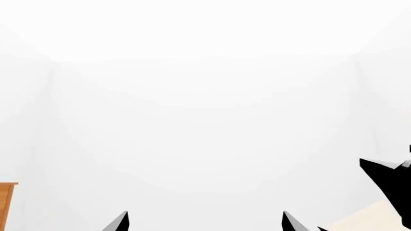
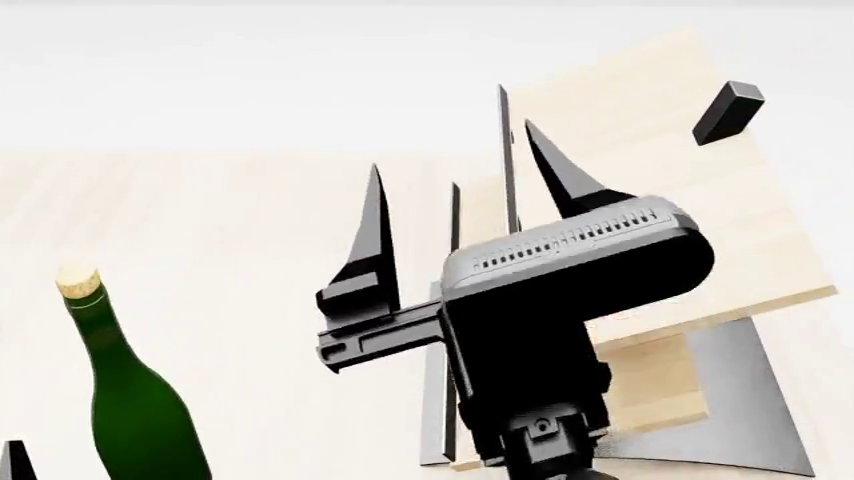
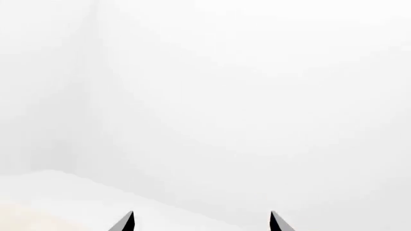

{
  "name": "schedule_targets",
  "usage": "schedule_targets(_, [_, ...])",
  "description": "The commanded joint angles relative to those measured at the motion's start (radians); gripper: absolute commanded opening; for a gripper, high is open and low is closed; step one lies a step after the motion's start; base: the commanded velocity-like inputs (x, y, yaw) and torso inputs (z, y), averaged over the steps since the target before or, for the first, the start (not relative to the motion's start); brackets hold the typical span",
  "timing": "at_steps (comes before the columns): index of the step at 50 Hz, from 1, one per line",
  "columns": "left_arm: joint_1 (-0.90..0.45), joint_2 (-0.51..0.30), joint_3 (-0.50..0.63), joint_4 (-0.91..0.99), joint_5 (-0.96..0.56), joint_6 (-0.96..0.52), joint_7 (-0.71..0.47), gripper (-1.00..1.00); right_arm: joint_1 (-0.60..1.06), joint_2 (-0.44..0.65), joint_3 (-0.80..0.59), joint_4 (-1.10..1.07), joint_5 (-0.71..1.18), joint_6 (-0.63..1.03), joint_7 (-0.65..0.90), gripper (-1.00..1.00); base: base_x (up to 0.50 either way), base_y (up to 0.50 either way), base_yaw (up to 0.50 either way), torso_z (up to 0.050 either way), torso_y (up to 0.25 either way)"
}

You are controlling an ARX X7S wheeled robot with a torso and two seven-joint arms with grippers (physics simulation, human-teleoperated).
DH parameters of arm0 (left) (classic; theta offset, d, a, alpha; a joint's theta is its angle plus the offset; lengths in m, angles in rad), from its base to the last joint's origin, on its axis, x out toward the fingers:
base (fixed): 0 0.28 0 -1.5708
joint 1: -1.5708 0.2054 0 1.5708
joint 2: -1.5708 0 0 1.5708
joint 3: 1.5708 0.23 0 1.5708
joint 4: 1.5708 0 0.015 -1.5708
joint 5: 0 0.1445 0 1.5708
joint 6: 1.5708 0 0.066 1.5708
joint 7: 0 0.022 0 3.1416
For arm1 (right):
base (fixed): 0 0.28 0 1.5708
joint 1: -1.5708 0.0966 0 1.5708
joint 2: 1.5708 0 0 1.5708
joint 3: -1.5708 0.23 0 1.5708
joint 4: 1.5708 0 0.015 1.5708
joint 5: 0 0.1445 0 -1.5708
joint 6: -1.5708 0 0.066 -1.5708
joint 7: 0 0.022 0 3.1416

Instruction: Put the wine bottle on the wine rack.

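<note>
Standing upright on the pale tabletop [image 2: 240,230] at the lower left of the head view, the wine bottle [image 2: 134,400] is held by nothing, its cork on top and its green body apart from the wine rack [image 2: 641,200], which sits to the right with its slanted light boards on a grey base and a small black peg near its far corner. So the task appears to be at its very start: no grasp is made, and the lift, carry and placing on the rack are all left to do. The right gripper [image 2: 461,195] hangs raised in front of the rack, jaws spread wide and empty. The left gripper [image 1: 205,222] shows two parted fingertips facing mostly blank white wall, likewise released and empty.
</note>
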Motion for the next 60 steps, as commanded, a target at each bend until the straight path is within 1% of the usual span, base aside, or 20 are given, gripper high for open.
schedule_targets(1, [-0.003,-0.002,0.002,-0.001,-0.001,-0.003,-0.003,1.00,0.112,0.023,0.011,0.076,0.132,0.086,-0.157,1.00,0.00,0.00,0.00,0.000,0.000])
schedule_targets(7, [0.000,-0.003,0.005,0.002,0.004,-0.004,-0.005,1.00,0.146,0.047,0.008,0.086,0.204,0.135,-0.237,1.00,0.00,0.00,0.00,0.000,0.000])
schedule_targets(9, [-0.001,-0.003,0.007,0.002,0.004,-0.005,-0.005,1.00,0.161,0.043,0.023,0.083,0.245,0.178,-0.248,1.00,0.00,0.00,0.00,0.000,0.000])
schedule_targets(16, [0.001,-0.005,0.006,0.002,0.003,-0.003,-0.008,1.00,0.249,0.010,0.110,0.106,0.471,0.419,-0.294,1.00,0.00,0.00,0.00,0.000,0.000])
schedule_targets(21, [0.000,-0.005,0.009,-0.002,0.006,0.000,-0.009,1.00,0.278,0.003,0.138,0.126,0.569,0.490,-0.338,1.00,0.00,0.00,0.00,0.000,0.000])
schedule_targets(22, [0.000,-0.005,0.009,-0.002,0.006,0.000,-0.009,1.00,0.289,-0.007,0.161,0.144,0.613,0.526,-0.344,1.00,0.00,0.00,0.00,0.000,0.000])
schedule_targets(25, [-0.002,-0.006,0.009,-0.002,0.004,-0.001,-0.010,1.00,0.300,-0.012,0.166,0.161,0.647,0.554,-0.357,1.00,0.00,0.00,0.00,0.000,0.000])
schedule_targets(35, [-0.004,-0.007,0.012,0.002,0.005,-0.006,-0.011,1.00,0.325,-0.047,0.167,0.200,0.743,0.615,-0.377,1.00,0.00,0.00,0.00,0.000,0.000])
schedule_targets(37, [-0.004,-0.008,0.011,0.001,0.004,-0.004,-0.012,1.00,0.320,-0.047,0.138,0.211,0.718,0.595,-0.384,1.00,0.00,0.00,0.00,0.000,0.000])
schedule_targets(49, [-0.003,-0.013,0.011,0.007,0.002,-0.006,-0.015,1.00,0.355,-0.095,0.130,0.329,0.745,0.628,-0.367,1.00,0.00,0.00,0.00,0.000,0.000])
schedule_targets(60, [-0.001,-0.017,0.007,0.007,-0.002,0.000,-0.021,1.00,0.403,-0.116,0.055,0.463,0.685,0.574,-0.412,1.00,0.00,0.00,0.00,0.000,0.000])
